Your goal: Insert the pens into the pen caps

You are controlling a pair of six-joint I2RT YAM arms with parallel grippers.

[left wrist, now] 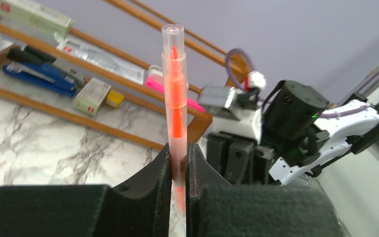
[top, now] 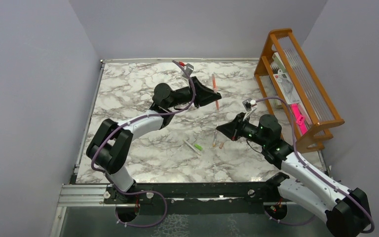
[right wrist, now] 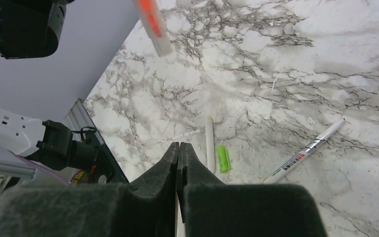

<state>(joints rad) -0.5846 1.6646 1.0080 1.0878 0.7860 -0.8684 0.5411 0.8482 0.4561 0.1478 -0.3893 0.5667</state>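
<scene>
Left pincer (left wrist: 178,154) is clamped low on the barrel of the orange pen (left wrist: 174,98), holding it roughly level in the air over the far half of the marble table (top: 128,94). Nearer the middle of the table lie a whitish pen (right wrist: 209,140) with the green cap (right wrist: 222,158) just beside it. A second whitish pen (right wrist: 303,152) lies apart from them, and small tan-orange pieces (top: 215,144), likely caps, lie close by. The right pincer (right wrist: 178,150) hangs over this group with its jaws pressed together and nothing visible between them. The step in hand looks like putting down the raised pen, its cap already on. Next, I judge, the left pincer must lay the capped pen down on the table and let go.
</scene>
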